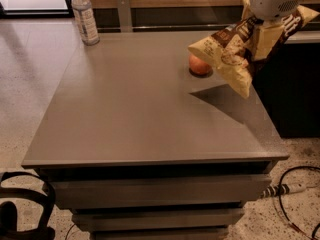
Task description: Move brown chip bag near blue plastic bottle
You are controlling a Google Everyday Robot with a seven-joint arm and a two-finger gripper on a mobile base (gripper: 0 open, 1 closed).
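Note:
The brown chip bag, yellow-tan with a dark brown panel, hangs in the air above the right side of the grey table. My gripper is shut on its upper part, under the white wrist at the top right. The bag's shadow falls on the table below it. The blue plastic bottle, clear with a white cap and pale label, stands upright at the table's far left corner, far from the bag.
A red apple lies on the table just below the bag's left end. A grey post stands at the far edge. Cables and a power strip lie on the floor to the right. A black object sits at the lower left.

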